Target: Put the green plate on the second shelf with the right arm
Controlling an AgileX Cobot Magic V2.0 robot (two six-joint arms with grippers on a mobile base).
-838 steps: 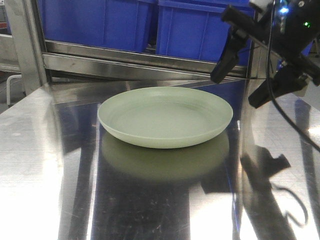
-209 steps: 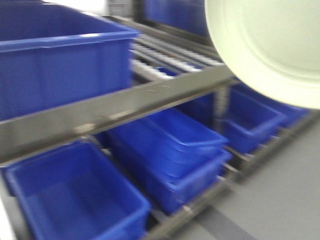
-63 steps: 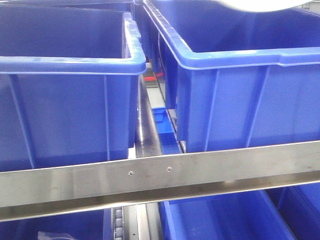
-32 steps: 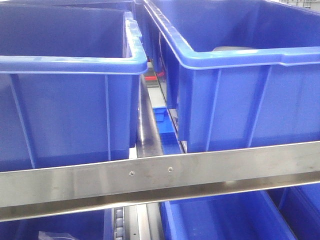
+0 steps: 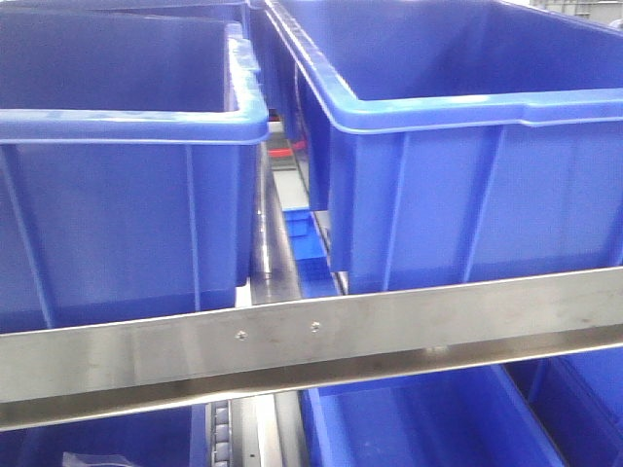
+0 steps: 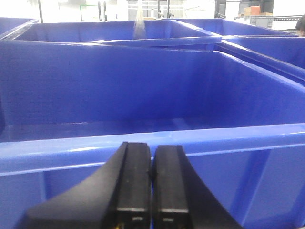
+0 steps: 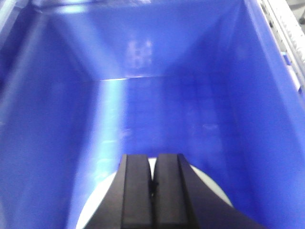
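Observation:
The green plate (image 7: 100, 202) shows only in the right wrist view, as a pale curved edge on either side of my fingers. It lies low inside a deep blue bin (image 7: 157, 71). My right gripper (image 7: 152, 157) hovers over the plate's far edge with its jaws together and nothing between them. My left gripper (image 6: 151, 145) is shut and empty, just in front of the rim of another blue bin (image 6: 143, 95). In the front view the plate is hidden and neither gripper shows.
Two large blue bins (image 5: 117, 195) (image 5: 467, 175) stand side by side on the shelf behind a steel front rail (image 5: 311, 336). A narrow gap with rollers runs between them. Another blue bin (image 5: 419, 418) sits on the level below.
A second ago the plate's pale edge hung at the top of the front view. Half a second ago it showed inside the right bin; now it is below the rim. The view shifted slightly.

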